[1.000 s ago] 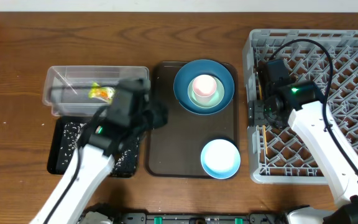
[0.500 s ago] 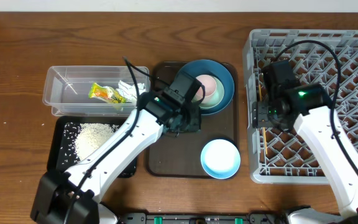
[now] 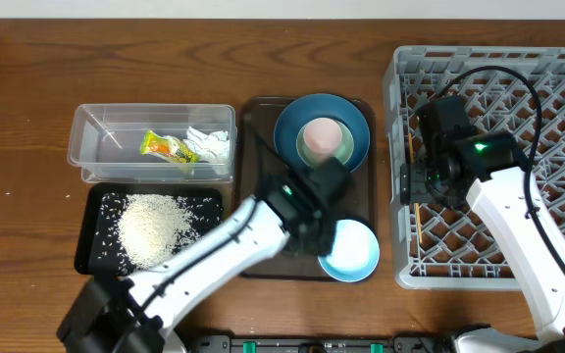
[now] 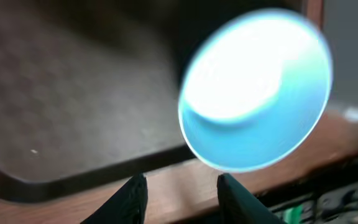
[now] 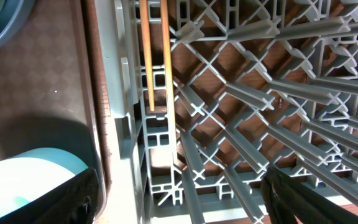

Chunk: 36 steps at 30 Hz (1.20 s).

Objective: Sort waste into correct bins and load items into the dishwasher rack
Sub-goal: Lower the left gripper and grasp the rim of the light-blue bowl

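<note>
Pale-blue bowl (image 4: 253, 93), glossy, round, just ahead of left hand (image 4: 182, 186).
That hand narrowly parted, empty; right hand (image 5: 179, 186) wide.

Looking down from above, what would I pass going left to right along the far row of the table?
First the snack wrapper → crumpled napkin → dark blue plate → grey dishwasher rack.

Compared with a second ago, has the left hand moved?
Yes. The left hand swung toward the near edge and a little right, from beside the dark blue plate, over the brown serving tray, to the small pale blue bowl.
</note>
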Motion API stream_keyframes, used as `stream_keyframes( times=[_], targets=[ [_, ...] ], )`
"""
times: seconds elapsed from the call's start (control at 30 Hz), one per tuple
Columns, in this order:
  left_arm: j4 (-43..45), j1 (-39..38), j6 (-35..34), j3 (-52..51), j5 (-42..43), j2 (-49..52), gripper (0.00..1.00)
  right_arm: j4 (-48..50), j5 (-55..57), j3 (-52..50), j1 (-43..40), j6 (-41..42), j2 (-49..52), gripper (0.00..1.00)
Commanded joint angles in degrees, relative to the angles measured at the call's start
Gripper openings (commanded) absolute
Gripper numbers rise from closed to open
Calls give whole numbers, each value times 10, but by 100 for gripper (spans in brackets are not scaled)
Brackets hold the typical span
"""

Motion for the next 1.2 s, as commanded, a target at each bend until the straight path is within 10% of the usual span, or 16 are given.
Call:
stream_keyframes(
  times=[0.0, 1.17],
  targets=[
    [4, -21, -16, -17, -45, 3, 40, -2, 1, 5, -5, 0, -9, 82],
    [238, -85, -90, -169, -130, 5, 47, -2, 2, 5, -6, -1, -9, 89]
  ],
)
